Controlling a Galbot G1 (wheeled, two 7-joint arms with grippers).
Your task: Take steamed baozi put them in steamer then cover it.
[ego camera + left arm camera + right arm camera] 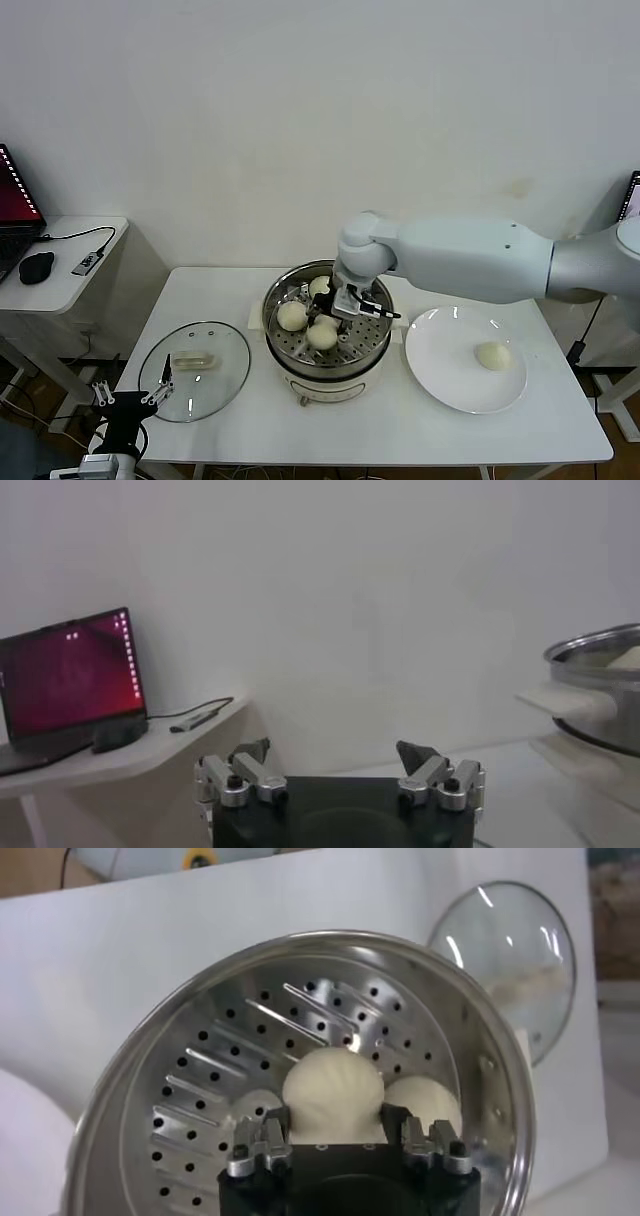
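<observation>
The steamer (325, 368) stands mid-table with its perforated tray showing; it also shows in the right wrist view (200, 1058) and the left wrist view (600, 695). My right gripper (335, 318) reaches into it, shut on a baozi (332, 1086) just above the tray. This baozi (322, 336) sits near the pot's front. Two more baozi (292, 315) (320, 286) lie on the tray. A fourth baozi (493, 355) lies on the white plate (440, 370). The glass cover (195, 370) lies flat on the table to the left. My left gripper (130, 400) is open and empty, raised by the table's front left corner.
A side table at the far left holds a laptop (15, 215), a mouse (37, 266) and a cable. The laptop also shows in the left wrist view (70, 680). The white wall stands close behind the table.
</observation>
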